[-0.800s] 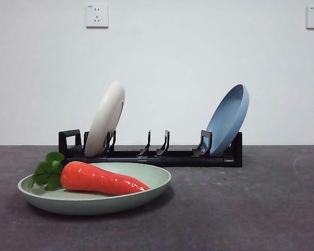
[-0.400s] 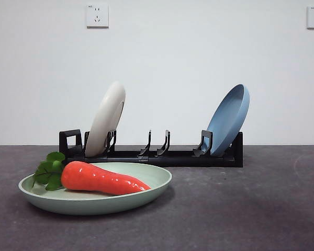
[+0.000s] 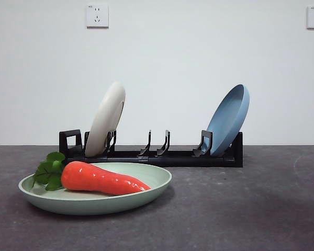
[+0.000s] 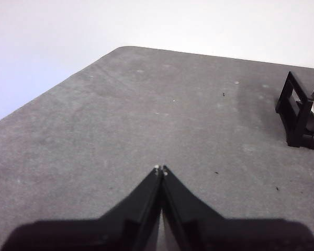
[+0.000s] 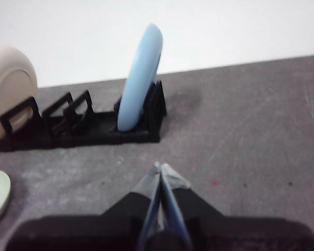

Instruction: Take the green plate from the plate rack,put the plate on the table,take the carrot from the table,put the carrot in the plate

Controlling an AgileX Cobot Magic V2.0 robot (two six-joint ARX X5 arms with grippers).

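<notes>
Looking across the table [image 3: 240, 209] from the front, we see the green plate [image 3: 146, 192] lying flat on the dark grey surface, in front of the plate rack [image 3: 172, 156] and apart from it. The carrot [image 3: 102, 179] lies on its side in that plate, its leafy green top over the rim at one side and its tapered point toward the plate's opposite rim. Behind it, the rack holds a cream-white plate [image 3: 105, 119] leaning in a slot near one end and a light blue plate [image 3: 227, 119] leaning near the other end, with bare prongs between them. Two wall sockets [image 3: 97, 15] sit high on the white wall. We see no arm in the front view. In the left wrist view, our left gripper [image 4: 160, 170] has its jaws pressed together with nothing between them, over bare table, with one end of the rack at the picture's edge. In the right wrist view, our right gripper [image 5: 161, 168] is likewise closed on nothing, above the table near the blue plate's end of the rack.
</notes>
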